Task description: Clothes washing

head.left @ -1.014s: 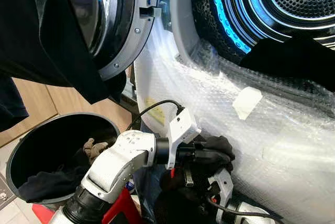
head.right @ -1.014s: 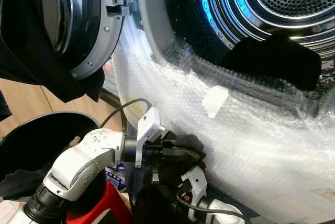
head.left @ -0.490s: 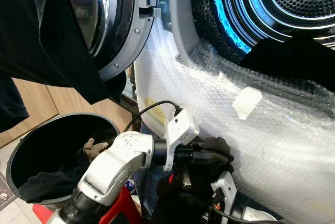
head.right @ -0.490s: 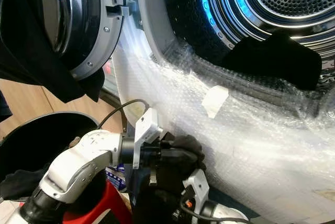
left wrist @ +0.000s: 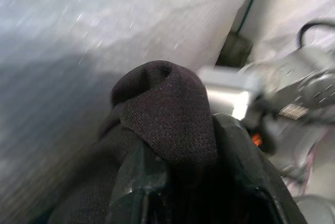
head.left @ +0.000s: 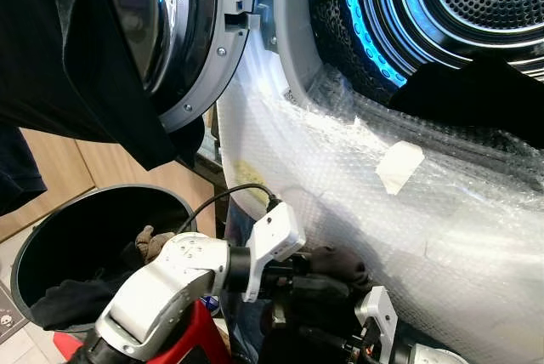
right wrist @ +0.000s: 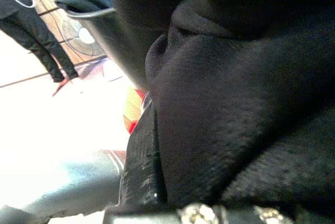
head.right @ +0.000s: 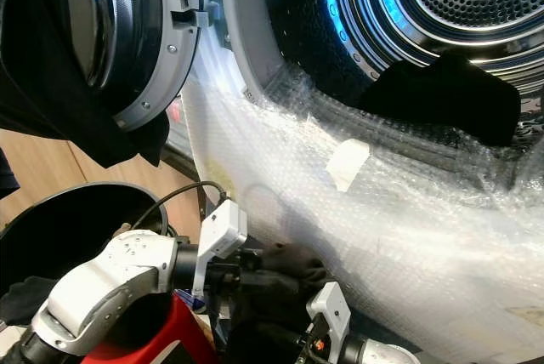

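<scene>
1. Your left gripper sat low in the head view, at about 6 o'clock, just in front of the bubble-wrapped washer front.
2. It was clamped on a dark garment; in the left wrist view the cloth bulged up between the two black fingers and over them.
3. Your right gripper was at about 5 o'clock, just beside the left one and pressed into the same dark cloth. You could not tell whether its fingers were apart or together.
4. The black laundry basket stood at 8 o'clock with more dark clothes inside.
5. Another dark piece lay inside the drum at 2 o'clock; the open door was at 11 o'clock.
</scene>
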`<state>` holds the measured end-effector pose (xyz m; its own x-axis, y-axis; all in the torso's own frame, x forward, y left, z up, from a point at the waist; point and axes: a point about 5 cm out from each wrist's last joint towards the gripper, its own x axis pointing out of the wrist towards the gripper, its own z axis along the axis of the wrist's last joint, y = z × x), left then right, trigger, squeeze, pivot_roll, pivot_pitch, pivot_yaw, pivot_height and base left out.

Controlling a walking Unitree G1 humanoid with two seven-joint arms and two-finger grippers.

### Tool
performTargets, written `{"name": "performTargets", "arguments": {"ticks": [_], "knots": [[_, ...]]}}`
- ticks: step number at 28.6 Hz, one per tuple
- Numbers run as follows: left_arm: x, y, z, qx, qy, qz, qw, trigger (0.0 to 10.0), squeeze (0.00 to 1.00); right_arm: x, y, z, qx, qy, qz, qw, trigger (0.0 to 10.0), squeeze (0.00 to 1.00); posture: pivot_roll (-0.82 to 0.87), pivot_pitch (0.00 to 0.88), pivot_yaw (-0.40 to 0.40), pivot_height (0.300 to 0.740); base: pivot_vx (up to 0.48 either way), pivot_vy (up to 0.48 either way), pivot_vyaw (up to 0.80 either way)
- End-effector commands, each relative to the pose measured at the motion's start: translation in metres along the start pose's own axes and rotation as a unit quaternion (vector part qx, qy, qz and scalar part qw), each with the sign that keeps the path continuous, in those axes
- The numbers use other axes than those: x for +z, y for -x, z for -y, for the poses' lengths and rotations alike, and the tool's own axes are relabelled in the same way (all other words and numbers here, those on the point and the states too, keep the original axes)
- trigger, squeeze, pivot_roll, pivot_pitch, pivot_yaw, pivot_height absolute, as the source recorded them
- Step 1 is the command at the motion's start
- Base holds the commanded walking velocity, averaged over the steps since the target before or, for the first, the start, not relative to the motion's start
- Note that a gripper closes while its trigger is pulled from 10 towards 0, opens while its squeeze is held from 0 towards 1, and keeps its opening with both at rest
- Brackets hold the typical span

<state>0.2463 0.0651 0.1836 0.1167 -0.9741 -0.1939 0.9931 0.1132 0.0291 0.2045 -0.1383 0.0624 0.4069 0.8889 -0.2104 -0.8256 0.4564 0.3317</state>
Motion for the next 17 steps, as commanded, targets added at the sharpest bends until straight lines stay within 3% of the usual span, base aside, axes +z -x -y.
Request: {"name": "performTargets", "arguments": {"ticks": [1,4,7,8,9,10,11,12,13,14,15,17], "knots": [[-0.005,0.008,-0.001,0.026,-0.008,-0.029,0.999,10.0,1.00,0.004,0.004,-0.011,0.033,0.007,0.006,0.999,0.0,0.00,0.04,0.024,-0.062,0.740,0.000,0.000,0.00],[-0.020,0.020,-0.005,0.072,0.000,-0.065,0.995,10.0,1.00,0.002,0.012,-0.021,0.054,0.006,-0.001,0.999,0.0,0.00,0.04,0.019,-0.059,0.740,0.000,0.000,0.00],[-0.025,0.024,-0.006,0.087,0.005,-0.074,0.993,10.0,1.00,0.001,0.015,-0.024,0.059,0.005,-0.003,0.998,0.0,0.00,0.04,0.018,-0.059,0.740,0.000,0.000,0.00],[-0.036,0.029,-0.015,0.145,-0.004,-0.094,0.985,10.0,1.00,0.001,0.017,-0.028,0.065,0.003,-0.004,0.998,0.0,0.00,0.04,0.011,-0.062,0.740,0.000,0.000,0.00],[-0.036,0.029,-0.015,0.145,-0.004,-0.094,0.985,10.0,1.00,0.001,0.017,-0.028,0.065,0.003,-0.004,0.998,0.0,0.00,0.04,0.011,-0.062,0.740,0.000,0.000,0.00],[-0.043,0.034,-0.026,0.216,-0.018,-0.108,0.970,10.0,1.00,0.001,0.018,-0.030,0.069,0.002,-0.005,0.998,0.0,0.00,0.04,0.010,-0.062,0.740,0.000,0.000,0.00],[-0.043,0.034,-0.026,0.216,-0.018,-0.108,0.970,10.0,1.00,0.001,0.018,-0.030,0.069,0.002,-0.005,0.998,0.0,0.00,0.04,0.010,-0.062,0.740,0.000,0.000,0.00],[-0.047,0.039,-0.034,0.270,-0.031,-0.115,0.956,10.0,1.00,0.001,0.019,-0.032,0.072,0.002,-0.006,0.997,0.0,0.00,0.04,0.007,-0.063,0.740,0.000,0.000,0.00],[-0.049,0.047,-0.045,0.358,-0.022,-0.094,0.929,10.0,1.00,0.002,0.019,-0.034,0.075,0.003,-0.006,0.997,0.0,0.00,0.05,0.004,-0.063,0.740,0.000,0.000,0.00],[-0.049,0.047,-0.045,0.358,-0.022,-0.094,0.929,10.0,1.00,0.002,0.019,-0.034,0.075,0.003,-0.006,0.997,0.0,0.00,0.05,0.004,-0.063,0.740,0.000,0.000,0.00],[-0.050,0.049,-0.047,0.380,-0.012,-0.085,0.921,10.0,1.00,0.002,0.020,-0.035,0.076,0.003,-0.006,0.997,0.0,0.00,0.05,0.004,-0.062,0.740,0.000,0.000,0.00],[-0.050,0.049,-0.047,0.380,-0.012,-0.085,0.921,10.0,1.00,0.002,0.020,-0.035,0.076,0.003,-0.006,0.997,0.0,0.00,0.05,0.004,-0.062,0.740,0.000,0.000,0.00]]}}
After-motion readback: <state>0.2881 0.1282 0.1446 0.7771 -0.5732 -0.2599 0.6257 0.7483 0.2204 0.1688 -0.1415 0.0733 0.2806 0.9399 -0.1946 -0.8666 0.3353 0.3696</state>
